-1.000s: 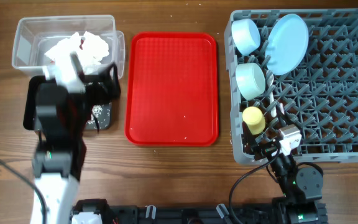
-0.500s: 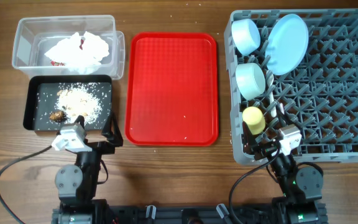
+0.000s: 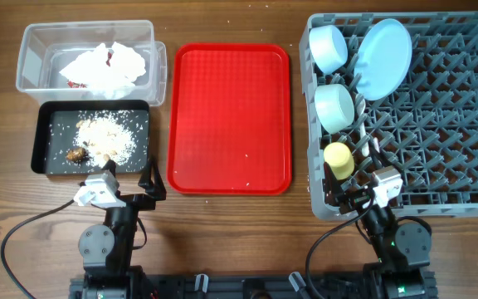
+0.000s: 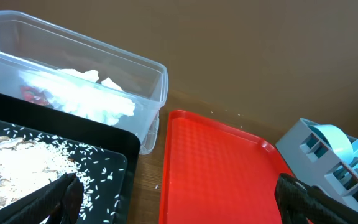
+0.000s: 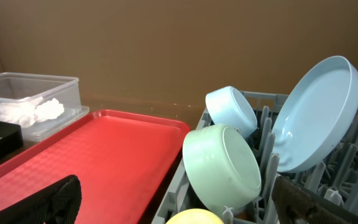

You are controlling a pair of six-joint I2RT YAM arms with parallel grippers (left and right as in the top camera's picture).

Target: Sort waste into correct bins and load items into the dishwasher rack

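Since a second ago the left arm has drawn back from above the black tray (image 3: 41, 158) to the 6 o'clock edge of the counter (image 3: 222, 224). The right arm has not moved.

The left hand (image 3: 129, 184) is spread wide and holds nothing. The right hand (image 3: 362, 193) is also wide open and empty, and rests at the near wall of the dishwasher rack (image 3: 455, 108).

From the left hand, the black tray lies just beyond at 11 o'clock, its long axis from 9 to 3. It is shallow and matt, and carries the rice scraps (image 3: 104, 135), a loose whitish heap with brown bits. Behind it at 12 o'clock stands the clear tub (image 3: 31, 37), of thin glossy plastic, with the crumpled napkin (image 3: 106, 65) inside. The flat red tray (image 3: 231, 116) lies at 1 o'clock and shows only tiny specks.

From the right hand, the yellow cup (image 3: 338, 159) sits at 11 o'clock. The green bowl (image 3: 335, 106), blue bowl (image 3: 329, 47) and round plate (image 3: 386, 56) are farther on, all smooth and leaning among the grey pegs. The fork and spoon seem to be in the rack near the yellow cup.

I judge the sorting nearly finished. The left arm is nearer the bins, the right nearer the rack.
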